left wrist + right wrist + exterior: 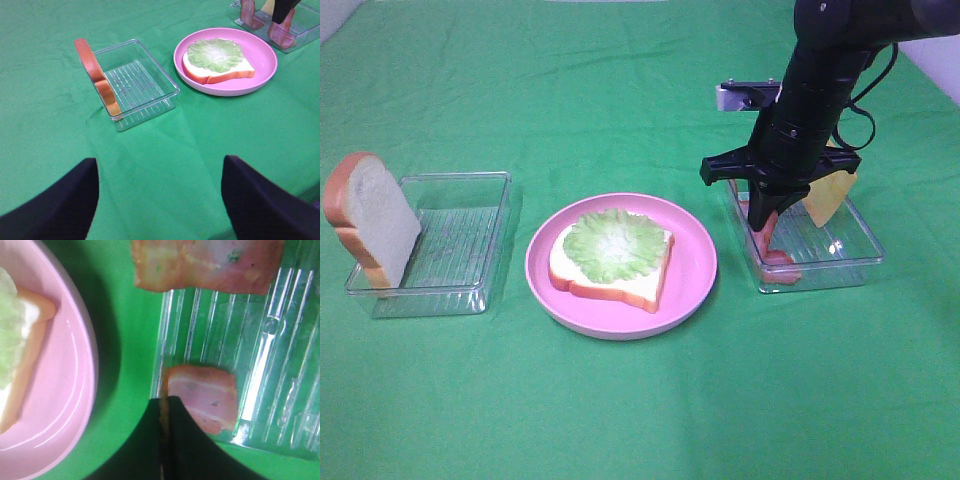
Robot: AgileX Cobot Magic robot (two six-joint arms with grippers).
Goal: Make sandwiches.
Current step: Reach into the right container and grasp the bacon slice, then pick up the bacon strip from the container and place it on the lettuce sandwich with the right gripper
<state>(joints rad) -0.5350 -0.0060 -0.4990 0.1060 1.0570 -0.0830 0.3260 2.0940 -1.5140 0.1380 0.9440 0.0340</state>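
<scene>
Two left fingers [55, 202] stand wide apart and empty above the green worktop [640, 420], parked clear, I judge, so the other arm has the middle to itself. Beyond them sits the plate [692, 285] with the half-built sandwich: one bread slice [570, 268] lying flat, lettuce [615, 243] spread on top, the open face ready for a next layer. Beside it, the left tray [460, 245] has a spare slice [375, 225] leaning upright on its outer end. That is probably the lid for last, propped so its edge can be pinched. On the plate's other side, the right tray [845, 250] holds the fillings. The right fingers [192, 445] are down in it, pressed together on the thin edge of a bacon strip [776, 252]. The strip hangs upright below them, its lower end curled on the tray floor. Another strip [205, 265] and the cheese [828, 195] lean farther back, stood on edge, it seems, to be easy to nip. Bacon looks like the layer in hand.
</scene>
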